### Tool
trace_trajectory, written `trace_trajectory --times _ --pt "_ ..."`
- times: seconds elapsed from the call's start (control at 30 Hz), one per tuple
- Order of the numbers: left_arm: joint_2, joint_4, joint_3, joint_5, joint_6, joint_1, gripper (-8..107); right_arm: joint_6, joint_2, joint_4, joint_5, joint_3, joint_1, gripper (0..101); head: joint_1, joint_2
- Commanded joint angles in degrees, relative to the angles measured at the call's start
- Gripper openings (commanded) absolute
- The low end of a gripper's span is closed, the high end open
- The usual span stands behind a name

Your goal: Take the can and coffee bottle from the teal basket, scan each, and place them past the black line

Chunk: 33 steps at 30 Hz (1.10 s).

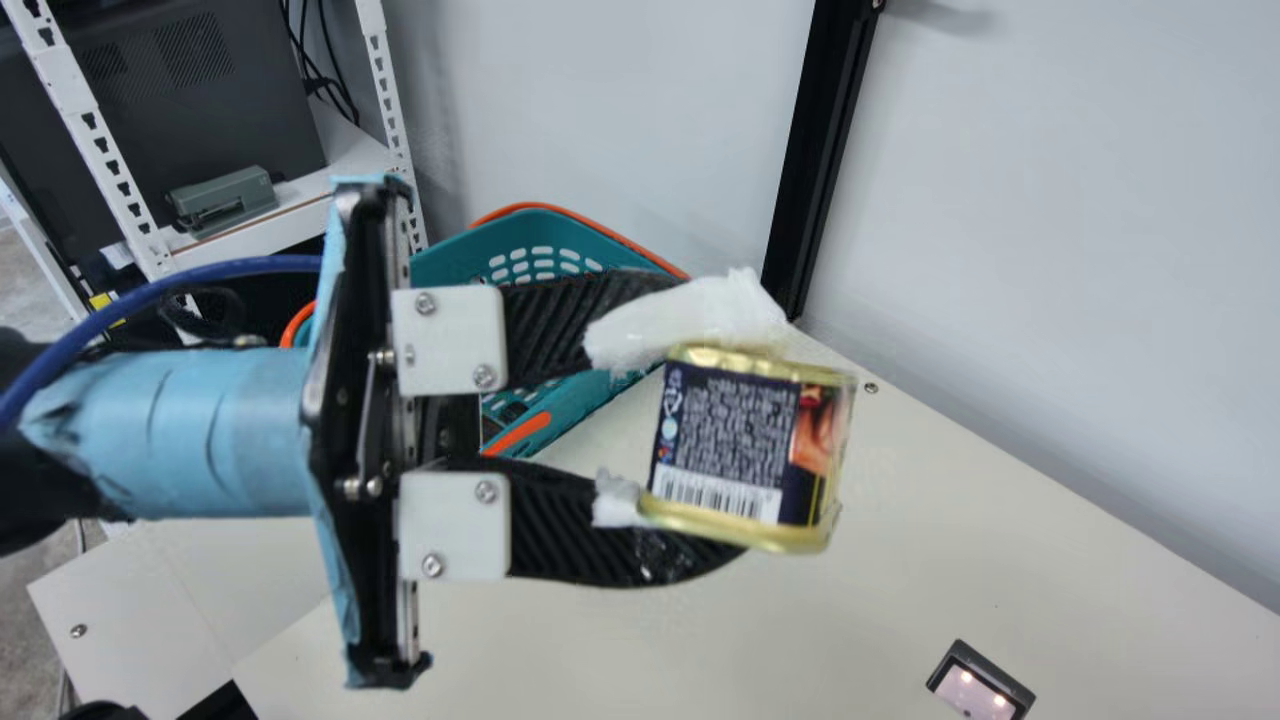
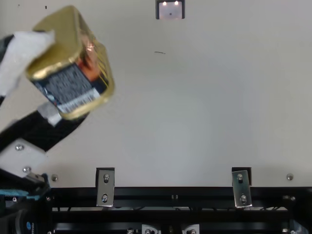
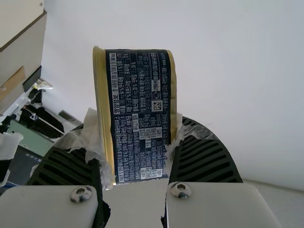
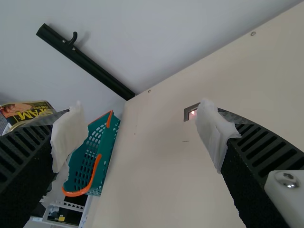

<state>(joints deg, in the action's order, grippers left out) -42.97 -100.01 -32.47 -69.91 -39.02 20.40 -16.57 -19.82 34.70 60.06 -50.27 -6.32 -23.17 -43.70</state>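
Held in the air over the table's left side is the gold-rimmed can (image 1: 735, 440), with my left gripper (image 1: 690, 430) shut on it, its fingers on opposite sides. The top view shows the can (image 2: 73, 68) tilted, barcode side toward the table's front edge. In the left wrist view the dark printed side of the can (image 3: 140, 114) rises between the pads of my left gripper (image 3: 137, 137). Behind it stands the teal basket (image 1: 545, 240), its inside mostly hidden; I cannot tell a bottle there. My right gripper (image 4: 142, 135) is open, nothing between its fingers.
A small scanner (image 2: 170, 10) with lit spots is set at the table's far middle. The cream table (image 2: 195, 97) stretches before it. A wall with a black post (image 1: 825, 150) stands behind, and a white shelf rack (image 1: 100, 140) is at the left.
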Motion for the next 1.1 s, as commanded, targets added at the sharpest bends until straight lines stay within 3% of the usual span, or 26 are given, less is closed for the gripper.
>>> trace_trajectory --times 0.0,0.63,0.83,1.07 --pt "0.0 0.0 0.0 0.0 0.0 0.0 10 0.0 0.0 0.0 0.0 0.0 0.0 101 -1.83 -1.17" --pt "-0.2 0.03 -0.29 0.37 1.33 0.88 10 0.0 0.0 0.0 0.0 0.0 0.0 101 -1.83 -1.17" --pt "-2.51 0.03 -2.53 6.41 11.37 2.98 10 0.0 0.0 0.0 0.0 0.0 0.0 101 -1.83 -1.17" --pt "-5.71 0.03 -8.26 19.15 35.52 2.31 10 0.0 0.0 0.0 0.0 0.0 0.0 101 -1.83 -1.17"
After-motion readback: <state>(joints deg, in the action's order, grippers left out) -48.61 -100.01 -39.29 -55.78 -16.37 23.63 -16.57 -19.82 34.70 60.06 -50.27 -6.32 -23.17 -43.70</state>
